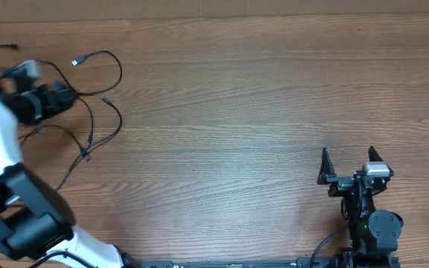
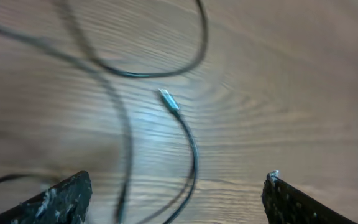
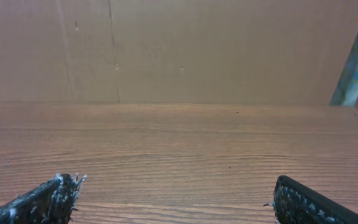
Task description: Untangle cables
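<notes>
My left hand (image 2: pixel 176 186) hangs spread apart, gripping nothing. The cables (image 2: pixel 193 152) lie crossed in loops on the desk (image 2: pixel 303 74) right beneath it, so nearly all the untangling remains, I judge.

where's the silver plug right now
In the left wrist view the silver plug lies on the table just ahead of the open left gripper, roughly midway between its fingers, with a loop of black cable just beyond it.
</notes>
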You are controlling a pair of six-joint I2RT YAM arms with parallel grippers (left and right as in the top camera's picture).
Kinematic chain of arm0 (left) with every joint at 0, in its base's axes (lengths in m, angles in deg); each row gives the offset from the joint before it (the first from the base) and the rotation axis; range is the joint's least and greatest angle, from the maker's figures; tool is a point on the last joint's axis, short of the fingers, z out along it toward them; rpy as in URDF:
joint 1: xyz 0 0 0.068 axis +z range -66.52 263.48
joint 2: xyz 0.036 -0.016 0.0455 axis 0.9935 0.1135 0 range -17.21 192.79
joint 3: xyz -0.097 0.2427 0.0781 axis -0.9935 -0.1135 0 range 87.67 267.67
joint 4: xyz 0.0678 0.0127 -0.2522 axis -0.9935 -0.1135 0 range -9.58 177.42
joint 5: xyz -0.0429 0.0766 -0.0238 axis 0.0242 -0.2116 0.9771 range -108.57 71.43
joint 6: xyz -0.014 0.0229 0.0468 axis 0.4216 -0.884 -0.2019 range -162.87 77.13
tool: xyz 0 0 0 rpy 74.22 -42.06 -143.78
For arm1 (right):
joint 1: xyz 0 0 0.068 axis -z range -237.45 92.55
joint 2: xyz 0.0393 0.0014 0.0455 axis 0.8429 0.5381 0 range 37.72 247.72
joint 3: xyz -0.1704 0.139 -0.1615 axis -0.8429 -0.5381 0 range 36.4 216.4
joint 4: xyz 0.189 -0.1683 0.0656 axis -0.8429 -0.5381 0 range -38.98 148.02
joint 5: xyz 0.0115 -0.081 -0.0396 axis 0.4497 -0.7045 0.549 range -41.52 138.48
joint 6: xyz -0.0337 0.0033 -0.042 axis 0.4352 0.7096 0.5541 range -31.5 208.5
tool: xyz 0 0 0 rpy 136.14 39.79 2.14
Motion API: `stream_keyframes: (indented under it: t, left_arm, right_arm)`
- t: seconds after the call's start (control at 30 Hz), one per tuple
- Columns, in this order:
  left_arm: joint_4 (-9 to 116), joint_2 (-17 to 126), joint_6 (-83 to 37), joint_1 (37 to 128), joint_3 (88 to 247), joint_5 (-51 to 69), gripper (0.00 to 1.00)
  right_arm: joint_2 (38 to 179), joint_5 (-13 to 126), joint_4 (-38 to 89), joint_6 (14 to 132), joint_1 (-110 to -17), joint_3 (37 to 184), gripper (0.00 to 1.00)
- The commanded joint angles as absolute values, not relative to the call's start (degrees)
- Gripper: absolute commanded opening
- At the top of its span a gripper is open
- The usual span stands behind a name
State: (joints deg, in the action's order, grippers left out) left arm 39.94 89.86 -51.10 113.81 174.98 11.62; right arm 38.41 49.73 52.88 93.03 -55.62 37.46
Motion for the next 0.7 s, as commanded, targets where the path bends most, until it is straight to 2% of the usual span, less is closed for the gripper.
stream_keyframes:
  t: [0.0,0.03,0.1,0.37,0.67]
  left_arm:
    - [38.6,90.7,-54.9,105.8,173.9,-10.5,0.84]
    - [38.1,91.1,-54.8,104.0,173.8,-16.6,0.8]
    - [37.0,92.2,-55.2,100.5,173.2,-24.3,0.8]
    - [37.4,97.4,-58.5,92.1,170.6,-19.4,0.8]
    - [37.3,98.7,-60.1,90.3,170.4,-21.4,0.75]
  right_arm:
    - [37.9,49.8,53.2,92.8,-55.6,36.9,1.0]
    - [37.9,49.8,53.2,92.8,-55.6,36.9,1.0]
    - [37.9,49.8,53.2,92.8,-55.6,36.9,1.0]
    - [37.9,49.8,53.2,92.8,-55.6,36.9,1.0]
    - [37.9,49.8,53.2,92.8,-55.6,36.9,1.0]
